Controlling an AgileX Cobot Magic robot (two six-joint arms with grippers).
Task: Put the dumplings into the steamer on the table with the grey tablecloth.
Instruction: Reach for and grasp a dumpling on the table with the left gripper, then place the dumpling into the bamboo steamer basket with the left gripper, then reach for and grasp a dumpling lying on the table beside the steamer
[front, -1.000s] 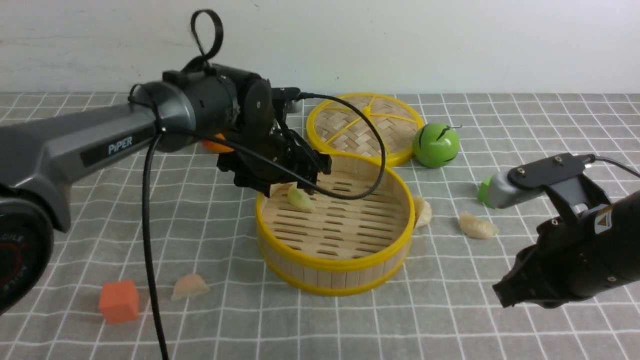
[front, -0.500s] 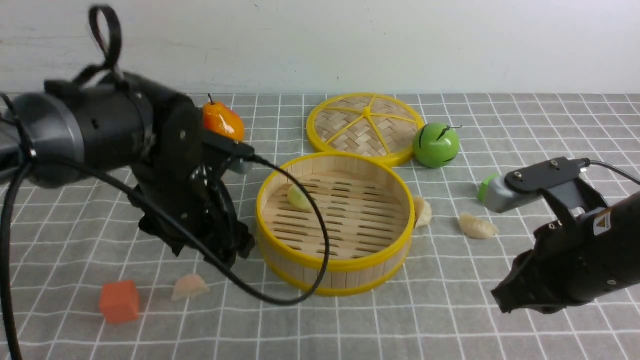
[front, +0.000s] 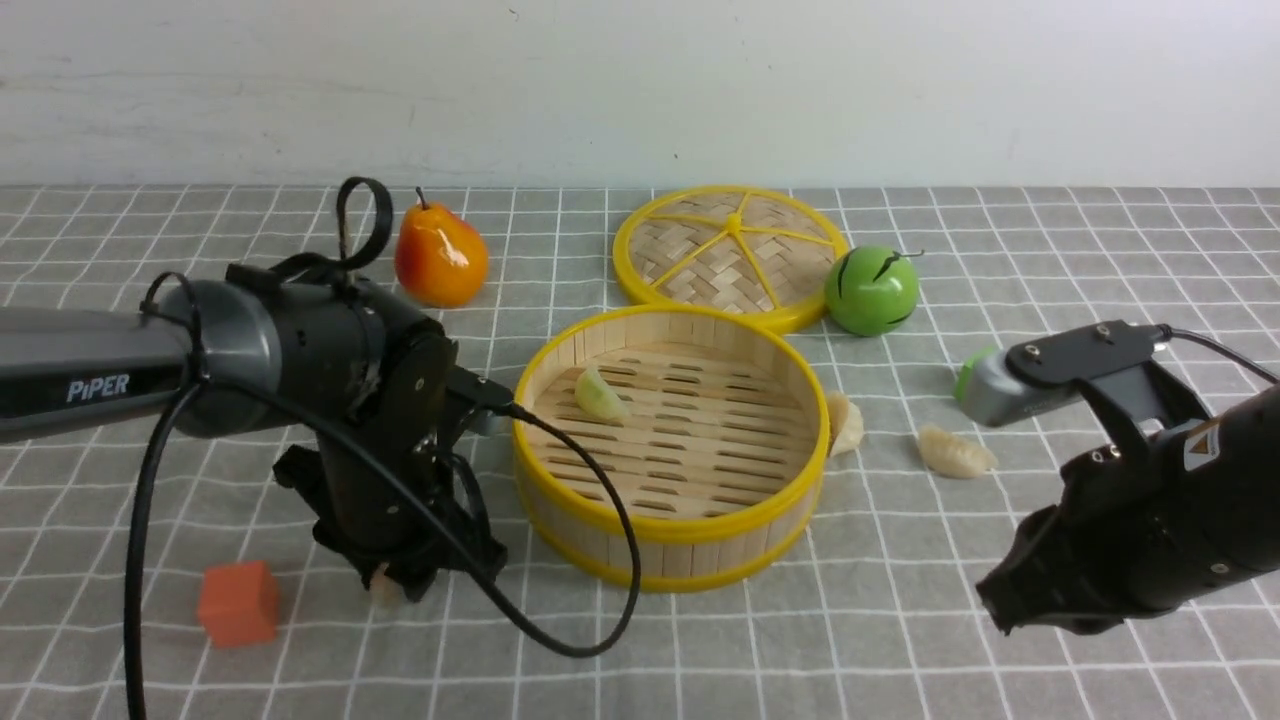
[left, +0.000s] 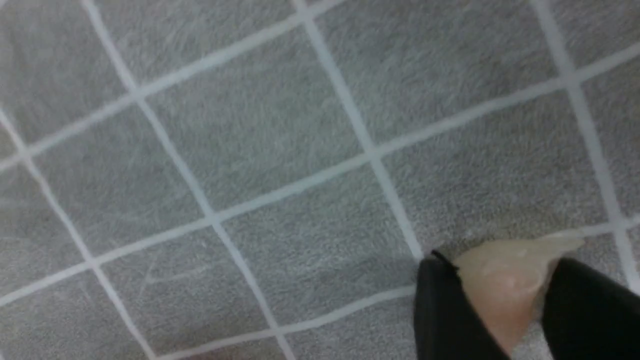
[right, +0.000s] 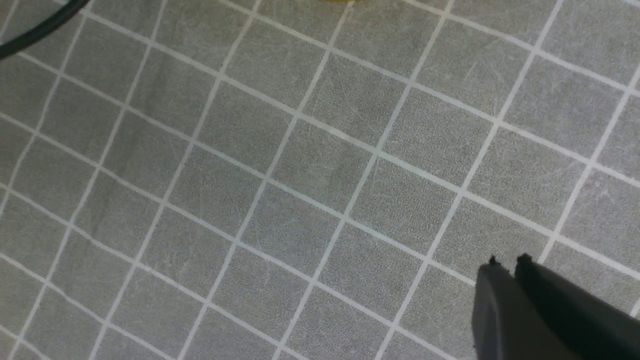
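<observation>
One pink dumpling (left: 505, 277) is pinched on the near-left surface (front: 700, 650) by the left pincer (front: 398, 588), a grip that may slip while clearing the wall of the steamer (front: 670, 520) at centre, while the right pincer (right: 506, 261), pressed together, hovers near right, short of two cream dumplings (front: 843, 422) (front: 955, 452).

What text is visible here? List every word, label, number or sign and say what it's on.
"PiPER": white lettering on the left arm.
Orange warning-triangle sticker on the right arm: a sign only; any wording on it is too small to read.
Both wrist views: no text.
</observation>
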